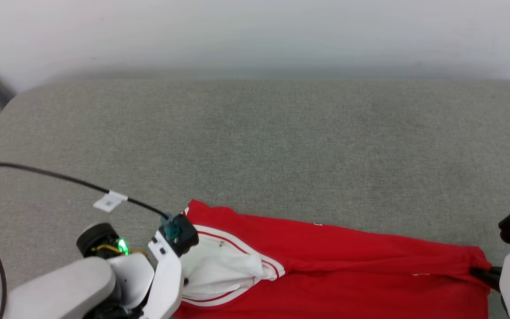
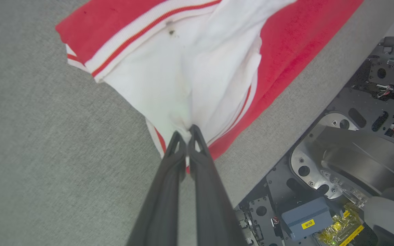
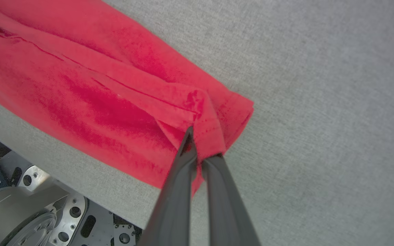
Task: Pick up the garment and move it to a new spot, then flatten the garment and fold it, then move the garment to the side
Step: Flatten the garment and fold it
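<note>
The garment (image 1: 348, 261) is red with a white sleeve and striped trim. It lies stretched in a band along the near edge of the grey surface. In the left wrist view my left gripper (image 2: 187, 135) is shut on a bunched fold of the white sleeve (image 2: 190, 68). My left wrist (image 1: 173, 241) stands over that end in the head view, hiding the fingers. My right gripper (image 1: 481, 274) is shut on the red hem corner at the garment's right end. The right wrist view has the right gripper's dark fingers (image 3: 186, 150) pinching that gathered hem (image 3: 214, 133).
The grey fabric surface (image 1: 255, 146) runs far back to a pale wall (image 1: 255, 35). A black cable with a white tag (image 1: 110, 201) crosses its left side. My own metal base (image 2: 337, 171) sits just past the near edge.
</note>
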{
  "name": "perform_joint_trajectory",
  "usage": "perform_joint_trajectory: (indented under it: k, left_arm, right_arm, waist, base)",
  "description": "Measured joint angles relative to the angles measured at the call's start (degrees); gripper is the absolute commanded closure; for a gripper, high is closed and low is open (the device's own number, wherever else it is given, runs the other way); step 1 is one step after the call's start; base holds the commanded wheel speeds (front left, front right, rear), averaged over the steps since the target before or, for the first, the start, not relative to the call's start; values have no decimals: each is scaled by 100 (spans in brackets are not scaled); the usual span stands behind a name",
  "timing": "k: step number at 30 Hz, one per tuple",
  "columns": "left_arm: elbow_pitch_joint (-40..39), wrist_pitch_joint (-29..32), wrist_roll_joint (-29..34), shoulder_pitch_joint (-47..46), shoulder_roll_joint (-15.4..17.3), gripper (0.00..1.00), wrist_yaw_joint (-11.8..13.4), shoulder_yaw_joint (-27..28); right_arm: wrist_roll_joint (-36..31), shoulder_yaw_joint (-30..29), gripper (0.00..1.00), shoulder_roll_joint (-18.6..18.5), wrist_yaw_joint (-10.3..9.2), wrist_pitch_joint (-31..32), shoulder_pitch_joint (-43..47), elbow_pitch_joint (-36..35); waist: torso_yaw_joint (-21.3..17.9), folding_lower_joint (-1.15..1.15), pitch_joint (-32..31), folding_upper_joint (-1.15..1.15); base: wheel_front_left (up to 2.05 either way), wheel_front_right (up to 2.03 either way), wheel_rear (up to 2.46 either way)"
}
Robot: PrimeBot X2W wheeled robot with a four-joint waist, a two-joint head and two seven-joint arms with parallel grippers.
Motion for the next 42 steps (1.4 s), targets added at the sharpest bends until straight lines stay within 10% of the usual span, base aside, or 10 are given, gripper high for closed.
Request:
perform_joint_trajectory:
  k: [7,8,10,11,13,20,27,35,42]
  left_arm:
    - [243,-209,142,485,-100,100,77,3]
    - [368,-298,171,556,-167,89,80,-2]
    - [458,-397,197,568,-238,0,99,4]
    - [483,-485,202,581,-253,0,103,21]
    - [491,-714,214,629,-243,0,146,108]
    - [343,-2170,573,856,-143,0,534,535]
    - [415,-3885,1070,1385,-346,0,1613,972]
    - [631,-4974,1349,1880,-720,0,2754,1655]
    - [444,-5025,2040,2374,-1226,0,3253,2715]
  right_arm:
    - [-218,176,100,291,0,-80,241,222]
    - [-269,236,100,397,0,-136,257,330]
    - [-283,247,100,449,0,-235,231,423]
    - [-292,244,93,472,0,-321,213,445]
    - [-308,214,0,500,0,-479,185,450]
    - [-264,-448,0,216,0,-1129,308,38]
    - [-260,-1733,0,261,0,-1480,1050,-10]
    - [-1,-2747,0,1159,0,-1382,1698,315]
    - [25,-2770,0,1738,0,-995,1914,670]
  waist:
    - [-61,0,275,0]
    - [-70,0,342,0]
    - [-69,1,355,0]
    - [-69,1,337,0]
    - [-69,1,271,0]
    - [-57,0,-95,0]
    - [3,0,-236,0]
    - [74,1,-53,0]
    - [205,1,147,0]
  base:
    - [0,0,0]
    - [0,0,0]
    - [0,0,0]
    - [0,0,0]
    - [0,0,0]
    - [0,0,0]
    - [0,0,0]
    - [0,0,0]
    - [0,0,0]
